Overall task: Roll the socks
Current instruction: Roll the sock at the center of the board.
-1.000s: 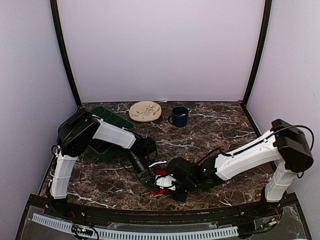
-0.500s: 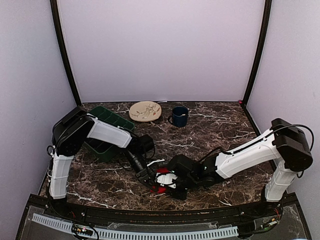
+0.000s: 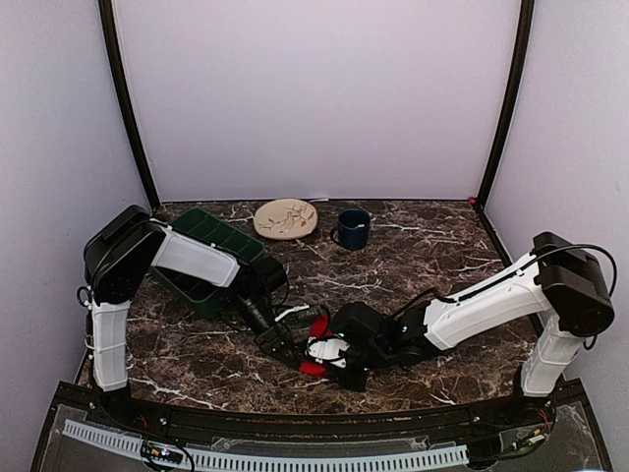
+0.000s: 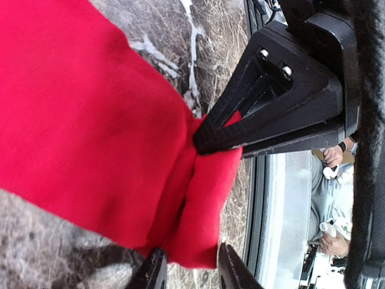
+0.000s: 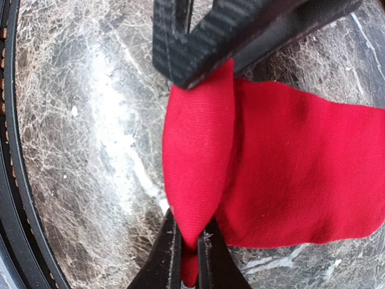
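Note:
The red socks [image 3: 316, 327] lie near the table's front middle, between my two grippers. In the right wrist view my right gripper [image 5: 189, 256] is shut on a raised fold of the red sock [image 5: 198, 156], and the rest of the fabric lies flat to the right. In the left wrist view my left gripper [image 4: 191, 271] is open, its tips just below the folded sock end [image 4: 204, 205] without clamping it. The right gripper's black fingers [image 4: 264, 114] pinch the fold there. In the top view the left gripper [image 3: 283, 346] and right gripper [image 3: 324, 352] face each other. No white band shows in the wrist views.
A green compartment tray [image 3: 201, 258] stands at the left behind the left arm. A beige plate [image 3: 285, 217] and a dark blue mug [image 3: 353, 228] stand at the back. The table's front rail [image 4: 264, 229] is close to the socks.
My left arm has shifted a little to the left, its gripper still at the socks. More red fabric now shows between the grippers. The right gripper has stayed on the fold.

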`<state>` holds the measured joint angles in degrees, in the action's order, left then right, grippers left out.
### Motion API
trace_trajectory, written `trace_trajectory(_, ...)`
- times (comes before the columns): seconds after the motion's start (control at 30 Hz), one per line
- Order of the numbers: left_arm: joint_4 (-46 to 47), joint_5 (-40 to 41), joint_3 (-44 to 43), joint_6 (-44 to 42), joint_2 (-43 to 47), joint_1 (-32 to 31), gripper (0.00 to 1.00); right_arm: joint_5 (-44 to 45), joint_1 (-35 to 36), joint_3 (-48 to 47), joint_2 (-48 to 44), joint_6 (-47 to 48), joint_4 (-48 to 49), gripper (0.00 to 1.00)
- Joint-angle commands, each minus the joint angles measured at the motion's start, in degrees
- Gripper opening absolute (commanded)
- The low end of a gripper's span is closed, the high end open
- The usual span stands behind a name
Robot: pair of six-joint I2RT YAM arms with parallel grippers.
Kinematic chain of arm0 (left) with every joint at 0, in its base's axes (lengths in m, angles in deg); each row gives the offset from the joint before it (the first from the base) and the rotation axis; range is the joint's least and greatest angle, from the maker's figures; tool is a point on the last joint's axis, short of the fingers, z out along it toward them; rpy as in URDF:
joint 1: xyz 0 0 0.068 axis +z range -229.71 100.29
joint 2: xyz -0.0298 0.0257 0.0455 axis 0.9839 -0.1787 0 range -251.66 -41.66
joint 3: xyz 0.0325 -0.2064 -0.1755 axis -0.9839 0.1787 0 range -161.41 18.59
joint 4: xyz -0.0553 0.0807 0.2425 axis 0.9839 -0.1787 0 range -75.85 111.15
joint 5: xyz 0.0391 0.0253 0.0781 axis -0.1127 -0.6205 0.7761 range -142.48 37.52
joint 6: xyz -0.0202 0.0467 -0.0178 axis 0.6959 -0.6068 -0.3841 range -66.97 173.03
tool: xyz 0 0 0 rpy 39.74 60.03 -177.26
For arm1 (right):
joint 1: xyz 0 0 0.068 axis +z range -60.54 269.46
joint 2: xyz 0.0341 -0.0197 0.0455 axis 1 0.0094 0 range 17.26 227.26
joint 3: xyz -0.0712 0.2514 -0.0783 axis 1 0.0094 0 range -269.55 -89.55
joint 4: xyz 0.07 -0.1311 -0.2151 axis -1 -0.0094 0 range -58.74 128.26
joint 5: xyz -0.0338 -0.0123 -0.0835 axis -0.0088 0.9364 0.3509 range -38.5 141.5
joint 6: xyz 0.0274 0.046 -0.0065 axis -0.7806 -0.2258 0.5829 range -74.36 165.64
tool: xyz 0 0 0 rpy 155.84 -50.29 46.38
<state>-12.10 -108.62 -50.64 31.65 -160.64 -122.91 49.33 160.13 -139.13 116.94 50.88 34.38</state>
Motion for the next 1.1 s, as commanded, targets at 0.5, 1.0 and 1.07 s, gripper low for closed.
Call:
trace_trajectory(0.5,11.3,16.24,7.19,7.22,10.15,4.49,0.32,-9.36,-3.34,-1.67,1.76,-1.95,-4.42,0.02)
trace_trajectory(1.0,44.48,29.53,28.08,17.12,32.06,1.69,0.33,-29.09,-11.78,-6.44,5.22,-3.65,-10.27,0.02)
trace_trajectory(1.07,48.28,32.05,31.38,15.54,34.76,-0.52,0.34,-31.76,-12.8,-6.93,5.83,-3.74,-11.04,0.03)
